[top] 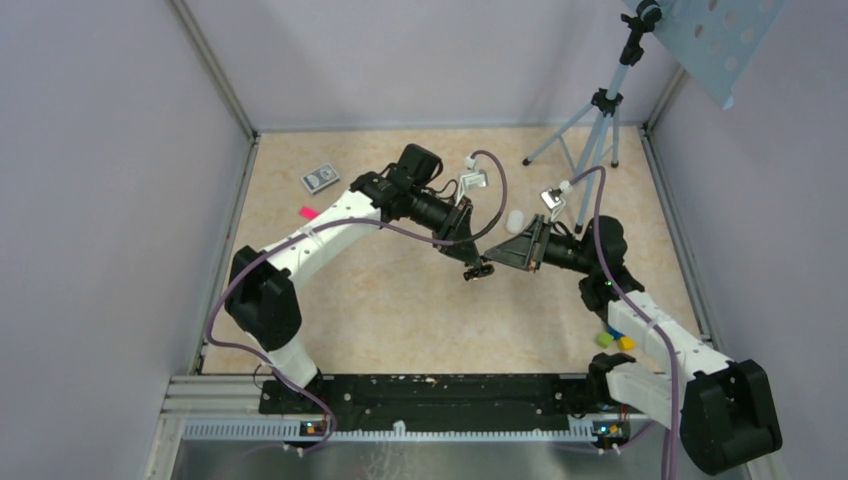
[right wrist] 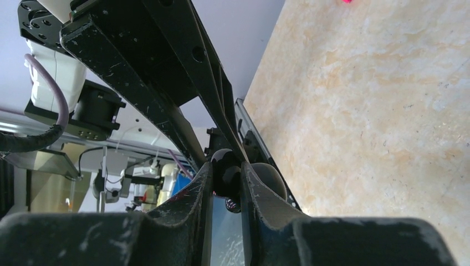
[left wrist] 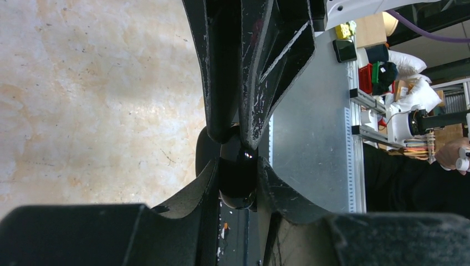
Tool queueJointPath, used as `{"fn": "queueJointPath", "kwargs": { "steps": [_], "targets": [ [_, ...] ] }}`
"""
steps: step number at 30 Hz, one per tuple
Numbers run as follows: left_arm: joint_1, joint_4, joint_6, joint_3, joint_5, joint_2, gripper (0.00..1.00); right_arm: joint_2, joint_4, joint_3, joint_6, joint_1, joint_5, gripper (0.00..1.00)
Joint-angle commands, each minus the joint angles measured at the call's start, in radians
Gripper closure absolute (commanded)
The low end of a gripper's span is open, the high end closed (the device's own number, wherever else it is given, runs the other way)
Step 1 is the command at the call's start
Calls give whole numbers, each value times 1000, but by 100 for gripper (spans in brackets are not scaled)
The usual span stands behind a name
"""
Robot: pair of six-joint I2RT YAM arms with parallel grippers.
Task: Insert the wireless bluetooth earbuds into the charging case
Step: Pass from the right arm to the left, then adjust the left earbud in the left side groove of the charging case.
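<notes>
2 grips on 1 charging case [left wrist: 237,189] above the worktop [top: 380,300] middle, I see left tool [left wrist: 236,166] clenched on it, right tool [right wrist: 227,177] likewise.

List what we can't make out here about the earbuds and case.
- Earbuds: not seen in any view. They are either too small for the top view or hidden by the jaws.
- Charging case interior: covered by both sets of jaws in both wrist views, so open or shut is unclear.
- Top view: the case is only a dark shape jutting out below the jaw tips.
</notes>
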Motion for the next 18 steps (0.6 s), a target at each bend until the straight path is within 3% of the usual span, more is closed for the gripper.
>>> {"fn": "queueJointPath", "kwargs": {
  "steps": [1, 3, 8, 12, 14, 18],
  "targets": [
    [4, 26, 5, 35, 24, 4, 99, 3, 24, 55, -18, -7, 14, 73],
    [4, 23, 6, 32, 17, -2, 100, 3, -15, 71, -29, -6, 19, 60],
    [11, 33, 4, 16, -4, -15, 100, -28, -232, 145, -139, -7, 130, 47],
    [35, 53, -56, 5, -14, -12, 100, -55, -363, 211, -205, -7, 238, 43],
    [58, 77, -101, -8, -15, -12, 100, -80, -494, 268, -277, -5, 323, 37],
    [68, 168, -236, -39, -63, -14, 100, -143, -724, 369, -410, -5, 512, 36]
  ]
}}
